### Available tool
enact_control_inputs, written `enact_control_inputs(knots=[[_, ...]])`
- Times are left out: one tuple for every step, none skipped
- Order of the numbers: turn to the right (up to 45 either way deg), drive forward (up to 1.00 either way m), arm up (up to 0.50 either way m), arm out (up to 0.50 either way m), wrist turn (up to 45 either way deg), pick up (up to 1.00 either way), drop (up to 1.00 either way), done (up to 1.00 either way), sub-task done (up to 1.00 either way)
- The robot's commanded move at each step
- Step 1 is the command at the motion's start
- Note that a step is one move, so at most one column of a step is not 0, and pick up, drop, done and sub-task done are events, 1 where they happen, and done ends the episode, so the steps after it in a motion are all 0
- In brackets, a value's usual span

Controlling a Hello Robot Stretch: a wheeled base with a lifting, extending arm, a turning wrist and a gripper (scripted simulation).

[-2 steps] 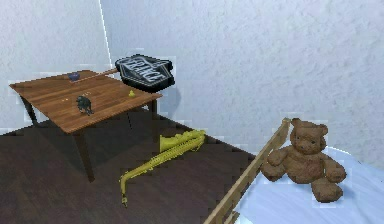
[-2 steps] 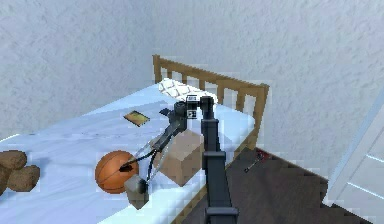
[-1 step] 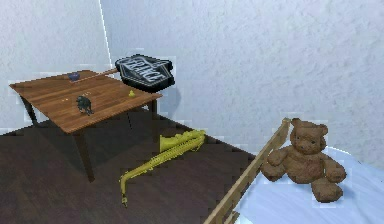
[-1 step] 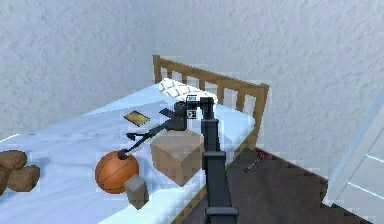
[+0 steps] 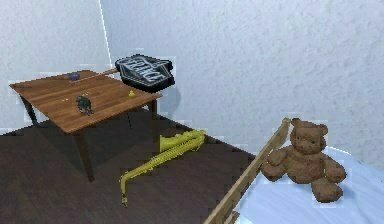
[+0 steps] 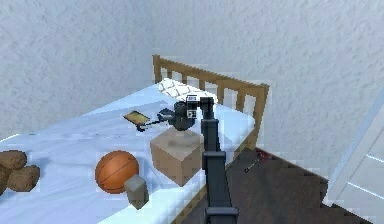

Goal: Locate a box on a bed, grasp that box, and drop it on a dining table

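Box (image 6: 178,155) of tan cardboard sits on the bed (image 6: 80,135), near its open side edge. That bed, white-sheeted with a slatted wooden headboard (image 6: 215,90), is the biggest thing. A wooden desk (image 5: 60,100) stands well apart from the bed across dark floor. Beside the box on the bed lies 1 orange basketball (image 6: 117,170). The claw (image 6: 176,120) shows at the box's headboard side. Whether its fingers are apart or together I cannot tell, nor whether it holds anything. Likely risk: an off-centre grasp could shove the box over the bed's edge, or set the basketball rolling.
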Motion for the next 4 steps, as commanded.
enact_control_inputs(knots=[[0.0, 0.00, 0.00, 0.00, 36.0, 0.00, 0.00, 0.00, 0.00], [0.0, 0.00, -0.30, 0.00, 0.0, 0.00, 0.00, 0.00, 0.00], [0.0, 0.00, 0.00, 0.00, 0.0, 1.00, 0.00, 0.00, 0.00], [0.0, 0.00, 0.10, 0.00, 0.0, 0.00, 0.00, 0.00, 0.00]])
